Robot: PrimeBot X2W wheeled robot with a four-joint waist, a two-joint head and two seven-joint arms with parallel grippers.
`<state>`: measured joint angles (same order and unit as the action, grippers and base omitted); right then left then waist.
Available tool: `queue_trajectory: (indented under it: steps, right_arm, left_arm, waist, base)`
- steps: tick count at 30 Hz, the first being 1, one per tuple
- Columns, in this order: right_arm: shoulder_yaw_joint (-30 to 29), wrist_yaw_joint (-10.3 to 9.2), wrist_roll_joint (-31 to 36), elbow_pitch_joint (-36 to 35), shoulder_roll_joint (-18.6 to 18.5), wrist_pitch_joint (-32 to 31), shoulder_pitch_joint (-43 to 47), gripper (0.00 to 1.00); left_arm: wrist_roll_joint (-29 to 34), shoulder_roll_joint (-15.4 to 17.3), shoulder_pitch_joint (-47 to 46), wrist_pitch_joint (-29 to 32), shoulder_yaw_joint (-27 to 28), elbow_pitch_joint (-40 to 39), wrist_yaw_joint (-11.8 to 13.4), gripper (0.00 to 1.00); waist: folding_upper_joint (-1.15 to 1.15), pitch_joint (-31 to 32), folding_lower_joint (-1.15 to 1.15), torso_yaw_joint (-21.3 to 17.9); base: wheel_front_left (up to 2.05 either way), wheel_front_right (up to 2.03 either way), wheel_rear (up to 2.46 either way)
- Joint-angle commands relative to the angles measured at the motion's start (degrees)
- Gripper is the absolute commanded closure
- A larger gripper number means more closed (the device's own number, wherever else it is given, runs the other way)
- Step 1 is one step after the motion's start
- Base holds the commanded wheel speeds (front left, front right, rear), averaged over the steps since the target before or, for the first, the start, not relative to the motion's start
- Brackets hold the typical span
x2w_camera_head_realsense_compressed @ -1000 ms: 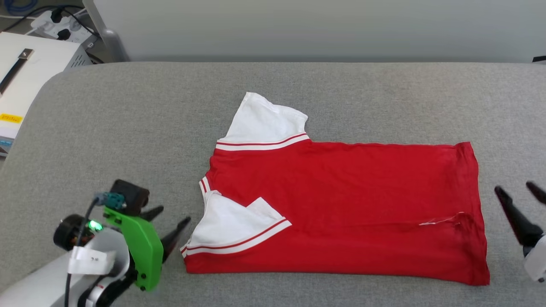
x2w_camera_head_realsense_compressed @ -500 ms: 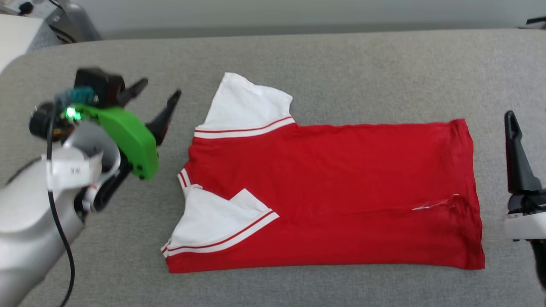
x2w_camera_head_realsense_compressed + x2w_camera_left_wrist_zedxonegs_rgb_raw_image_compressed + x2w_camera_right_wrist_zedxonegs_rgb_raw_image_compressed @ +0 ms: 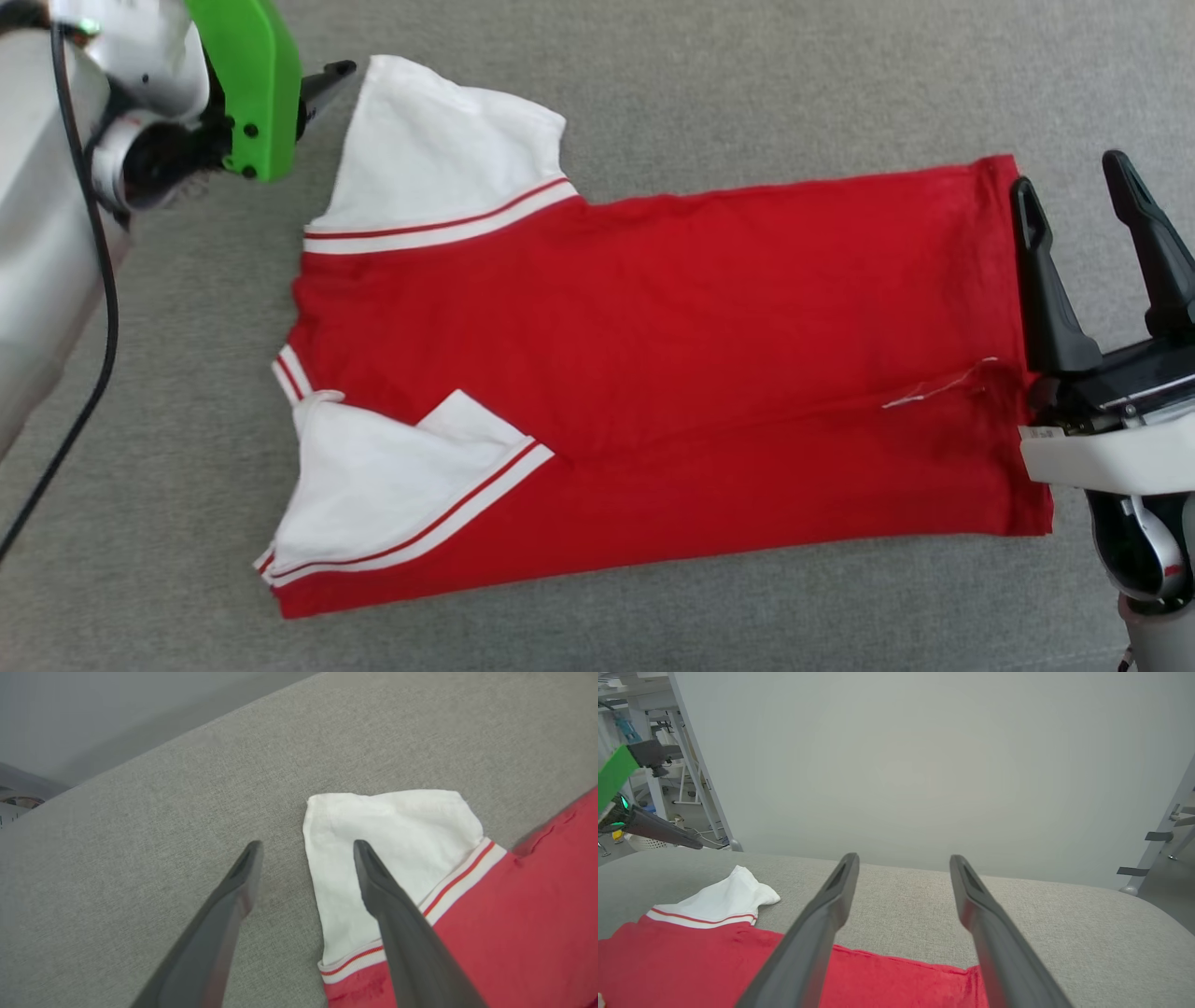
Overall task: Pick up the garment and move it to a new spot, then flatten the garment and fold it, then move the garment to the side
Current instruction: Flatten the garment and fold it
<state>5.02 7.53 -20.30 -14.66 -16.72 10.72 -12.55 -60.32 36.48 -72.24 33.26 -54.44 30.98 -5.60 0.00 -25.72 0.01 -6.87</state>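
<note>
On grey fabric surface, garment lies flat, spread sideways across the head view: collar end toward robot's left, hem toward its right. Red side up. Far white sleeve sticks out flat onto the surface; near white sleeve is folded in over the red body, striped trim showing on both. Small white thread sits near the hem.

Left gripper is spread wide, nothing in it. In the left wrist view it straddles the far sleeve's outer edge, one finger over bare surface, the other over white cloth; contact with the cloth can't be told. Green bracket and black cable show on that arm.

Right gripper also spread wide and empty, at the hem end. Its inner finger overlaps the hem edge in the head view, the outer one is over the surface just beside it. Pale wall stands behind the surface.
</note>
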Motion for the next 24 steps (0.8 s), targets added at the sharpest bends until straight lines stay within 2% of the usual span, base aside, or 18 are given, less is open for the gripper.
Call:
queue_trajectory:
  steps: [1, 3, 6, 13, 18, 19, 24]
  right_arm:
    - [0.43, -0.04, 0.23, 0.34, -0.16, 0.63, -1.58, 0.0]
    - [0.86, -0.04, 0.16, 0.65, -0.12, 0.96, -2.49, 0.0]
    - [1.62, -0.04, 0.03, 1.07, -0.23, 1.34, -3.72, 0.0]
    - [2.77, -0.04, -0.2, 2.45, -0.63, 2.37, -6.07, 0.0]
    - [2.42, -0.04, -0.45, 3.45, -1.51, 2.73, -6.29, 0.0]
    - [2.06, -0.04, -0.42, 3.57, -1.71, 2.78, -6.36, 0.0]
    - [0.37, -0.04, 0.06, 3.71, -3.71, 2.25, -7.47, 0.0]
  left_arm:
    - [-1.28, -0.66, -2.44, 3.66, -0.71, 0.92, -0.58, 0.0]
    - [-2.43, -1.08, -4.55, 7.52, -1.07, 2.03, -0.91, 0.0]
    - [-1.58, -1.46, -7.03, 10.17, -2.23, 3.78, -1.14, 0.0]
    - [0.33, -2.76, -8.23, 13.58, -6.03, 7.52, -1.59, 0.0]
    - [0.71, -2.27, -6.85, 14.48, -8.77, 7.66, -1.81, 0.0]
    - [0.63, -2.0, -6.58, 14.38, -9.17, 7.59, -1.84, 1.0]
    - [0.95, -1.09, -6.2, 9.9, -10.35, 5.98, -1.87, 1.0]
  waist:
    - [0.0, -5.8, -0.01, -4.24]
    - [0.0, -7.27, -0.01, -4.82]
    - [0.0, -9.25, -0.01, -5.58]
    - [0.0, -11.32, -0.01, -6.23]
    - [0.0, -10.56, -0.01, -5.73]
    - [0.0, -10.23, -0.01, -5.57]
    - [0.0, -7.98, -0.01, -4.4]
  base:
    - [0.0, 0.0, 0.0]
    - [0.0, 0.0, 0.0]
    - [0.0, 0.0, 0.0]
    - [0.0, 0.0, 0.0]
    - [0.0, 0.0, 0.0]
    - [0.0, 0.0, 0.0]
    - [0.0, 0.0, 0.0]
